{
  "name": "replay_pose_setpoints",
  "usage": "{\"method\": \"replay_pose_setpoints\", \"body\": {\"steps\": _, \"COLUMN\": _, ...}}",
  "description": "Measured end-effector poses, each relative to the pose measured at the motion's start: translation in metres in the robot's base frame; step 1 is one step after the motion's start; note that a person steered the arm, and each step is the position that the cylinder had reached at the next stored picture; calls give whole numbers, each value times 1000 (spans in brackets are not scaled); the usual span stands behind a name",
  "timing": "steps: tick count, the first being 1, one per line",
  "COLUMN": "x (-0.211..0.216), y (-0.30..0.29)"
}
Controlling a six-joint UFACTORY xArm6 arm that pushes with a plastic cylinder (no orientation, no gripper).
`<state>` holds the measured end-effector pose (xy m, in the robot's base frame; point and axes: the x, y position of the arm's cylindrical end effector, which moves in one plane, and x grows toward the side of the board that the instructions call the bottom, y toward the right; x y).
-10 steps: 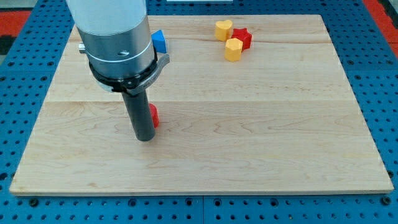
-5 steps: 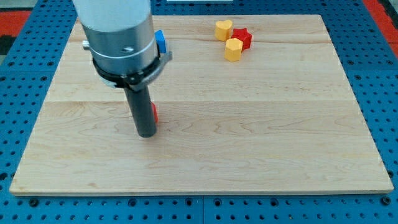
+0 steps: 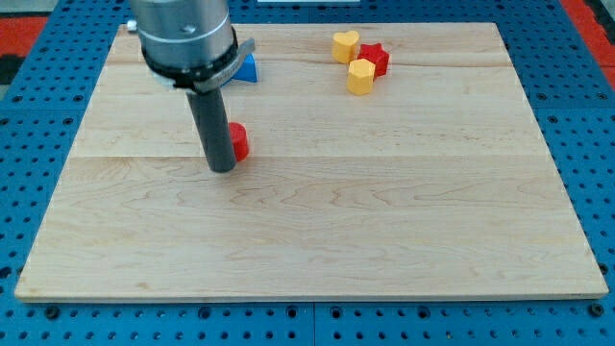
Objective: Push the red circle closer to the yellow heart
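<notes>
Wooden board (image 3: 384, 221): my tip (image 3: 222, 169), bare and holding nothing, touches the red circle (image 3: 237, 141), mid-push; next shove likely heads up-right toward the yellow heart (image 3: 345, 45).

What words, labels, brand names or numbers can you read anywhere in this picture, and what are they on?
None: no readable text appears anywhere in the view.
The wooden board shows only grain.
The red circle, blue block, two yellow hearts and red star carry no marks.
The arm's grey housing has no legible label.
My tip sits at the red circle's left side in the view.
</notes>
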<state>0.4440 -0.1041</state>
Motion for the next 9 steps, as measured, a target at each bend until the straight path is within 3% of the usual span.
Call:
{"method": "replay_pose_setpoints", "body": {"steps": 3, "x": -55, "y": -1}}
{"method": "replay_pose_setpoints", "body": {"steps": 8, "x": -147, "y": 93}}
{"method": "replay_pose_setpoints", "body": {"steps": 9, "x": -162, "y": 82}}
